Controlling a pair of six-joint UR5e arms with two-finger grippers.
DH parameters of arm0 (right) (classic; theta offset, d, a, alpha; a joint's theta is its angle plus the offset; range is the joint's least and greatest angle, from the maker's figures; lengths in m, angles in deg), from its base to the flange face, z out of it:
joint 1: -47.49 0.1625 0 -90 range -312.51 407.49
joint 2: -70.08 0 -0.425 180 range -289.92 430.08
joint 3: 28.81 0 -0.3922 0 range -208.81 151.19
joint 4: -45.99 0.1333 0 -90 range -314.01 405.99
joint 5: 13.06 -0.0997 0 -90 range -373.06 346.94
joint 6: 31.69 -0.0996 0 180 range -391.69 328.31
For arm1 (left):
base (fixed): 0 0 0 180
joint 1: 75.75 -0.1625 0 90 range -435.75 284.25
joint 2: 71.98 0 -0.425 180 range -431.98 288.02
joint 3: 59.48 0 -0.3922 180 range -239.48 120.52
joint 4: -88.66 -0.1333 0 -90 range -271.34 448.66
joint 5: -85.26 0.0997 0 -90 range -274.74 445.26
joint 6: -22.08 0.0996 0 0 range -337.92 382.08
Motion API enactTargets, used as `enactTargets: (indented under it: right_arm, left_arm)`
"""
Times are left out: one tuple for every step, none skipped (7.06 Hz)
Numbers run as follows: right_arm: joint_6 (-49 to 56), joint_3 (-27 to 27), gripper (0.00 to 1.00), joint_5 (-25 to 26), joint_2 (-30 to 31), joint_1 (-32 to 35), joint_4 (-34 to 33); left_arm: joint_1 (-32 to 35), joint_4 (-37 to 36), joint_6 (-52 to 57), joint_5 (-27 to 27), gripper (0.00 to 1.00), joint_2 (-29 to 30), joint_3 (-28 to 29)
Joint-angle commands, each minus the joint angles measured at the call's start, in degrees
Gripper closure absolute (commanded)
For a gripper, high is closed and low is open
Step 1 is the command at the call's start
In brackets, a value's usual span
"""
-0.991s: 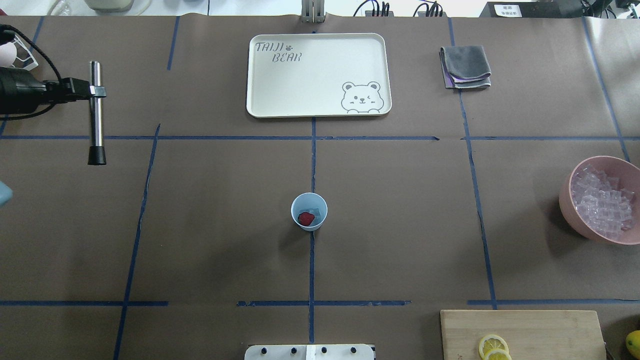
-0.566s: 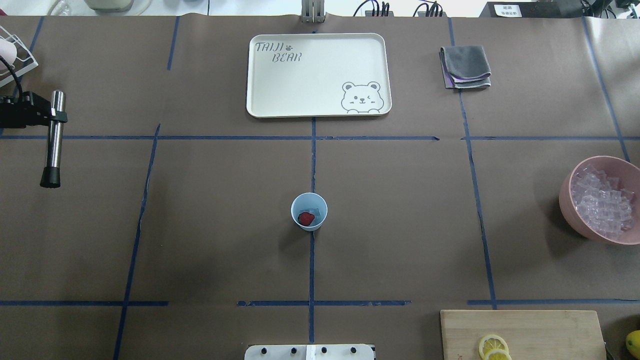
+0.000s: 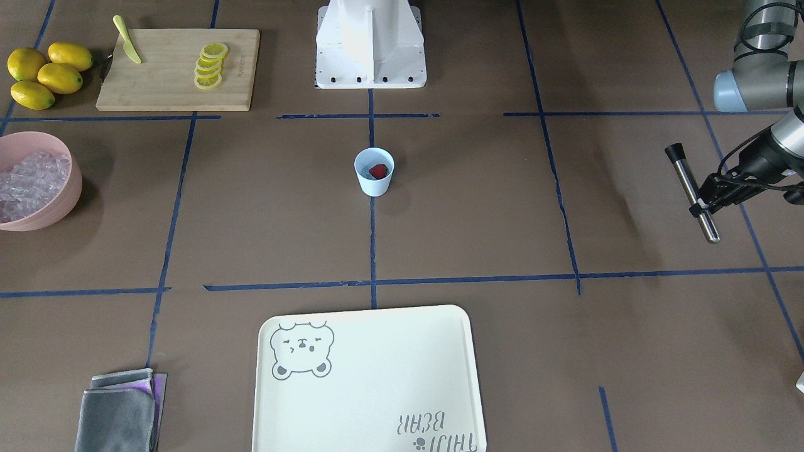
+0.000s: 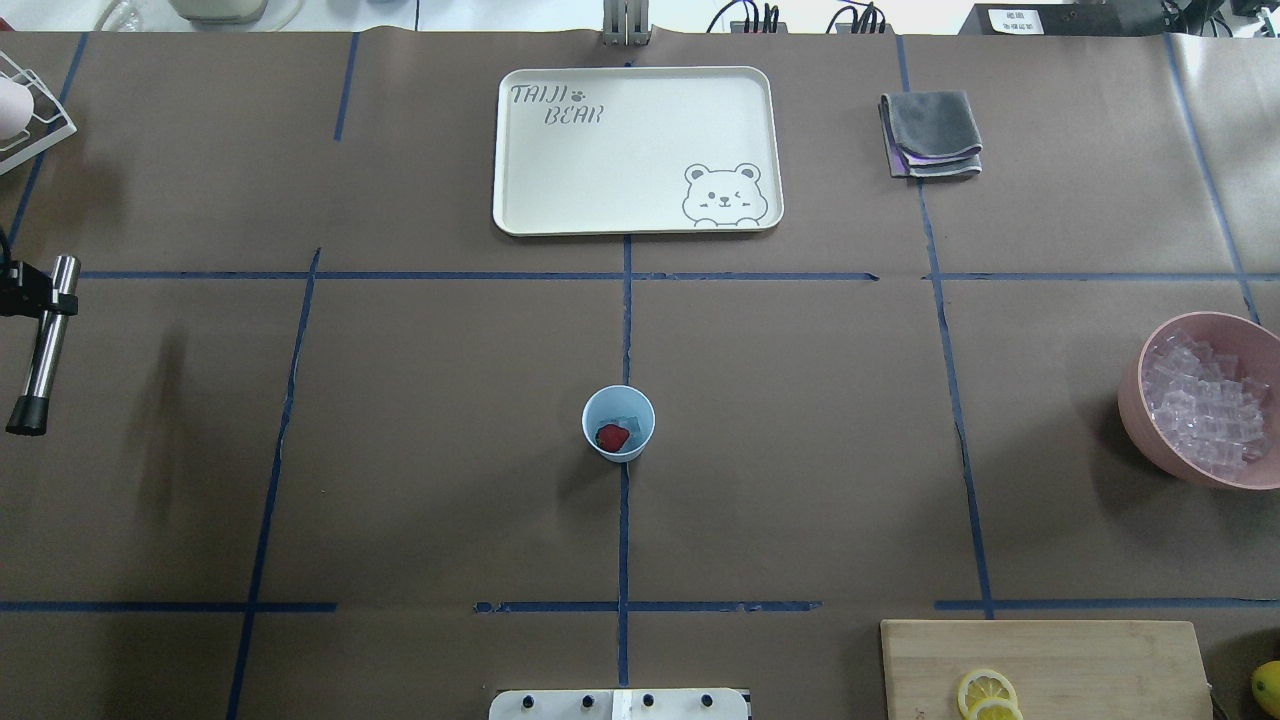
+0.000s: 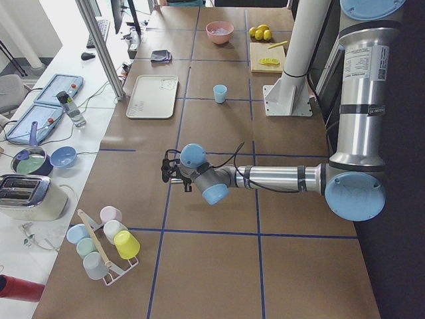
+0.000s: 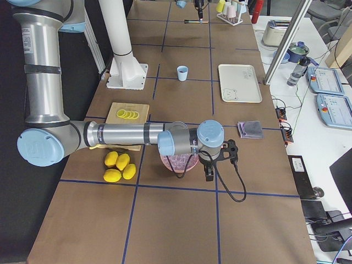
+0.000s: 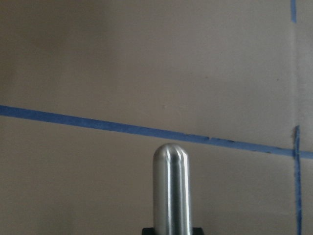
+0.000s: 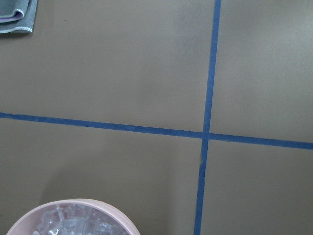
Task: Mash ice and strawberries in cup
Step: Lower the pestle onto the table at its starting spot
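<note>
Upright light-blue cup (image 4: pixel 594 414), central, red strawberry (image 4: pixel 612 437) and seemingly ice (image 4: pixel 629 423) inside.

Open table (image 4: pixel 800 450) surrounds the cup (image 4: pixel 597 408); tray (image 4: pixel 620 170) and bowl (image 4: pixel 1133 400) sit well apart

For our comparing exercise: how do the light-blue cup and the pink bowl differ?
The cup is small and tapered; the pink bowl is far larger and rounded. The cup holds a strawberry and a little ice; the bowl is heaped with ice cubes. Both stand upright and open.
</note>
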State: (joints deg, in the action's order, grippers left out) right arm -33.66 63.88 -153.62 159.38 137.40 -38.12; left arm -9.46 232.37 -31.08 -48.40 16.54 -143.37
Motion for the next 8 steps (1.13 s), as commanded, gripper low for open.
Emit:
enactTargets:
  right_arm:
    - [0.04,0.04,0.01,0.02,-0.09,0.00,0.00]
    - [0.04,0.04,0.01,0.02,-0.09,0.00,0.00]
    - [0.04,0.04,0.01,0.02,-0.09,0.00,0.00]
    - [0.04,0.04,0.01,0.02,-0.09,0.00,0.00]
    - [0.04,0.04,0.01,0.02,-0.18,0.00,0.00]
    - [0.04,0.04,0.01,0.02,-0.09,0.00,-0.09]
    - [0.04,0.04,0.01,0.02,-0.09,0.00,-0.09]
    - [0.04,0.04,0.01,0.02,-0.09,0.00,0.00]
  left_arm:
    - [-0.01,-0.01,7.08,0.50,1.00,-1.94,2.40]
    - [-0.10,-0.01,9.80,2.25,1.00,-2.04,4.24]
    - [-0.28,-0.01,11.39,3.39,1.00,-2.21,5.74]
    - [-0.19,-0.01,11.41,3.49,1.00,-2.30,6.10]
    - [-0.19,0.07,11.93,4.28,1.00,-2.65,6.36]
    - [-0.36,0.08,12.20,5.68,1.00,-3.00,6.45]
    - [-0.37,0.08,12.63,6.47,1.00,-3.00,6.72]
    - [-0.37,0.08,13.68,6.57,1.00,-3.00,7.24]
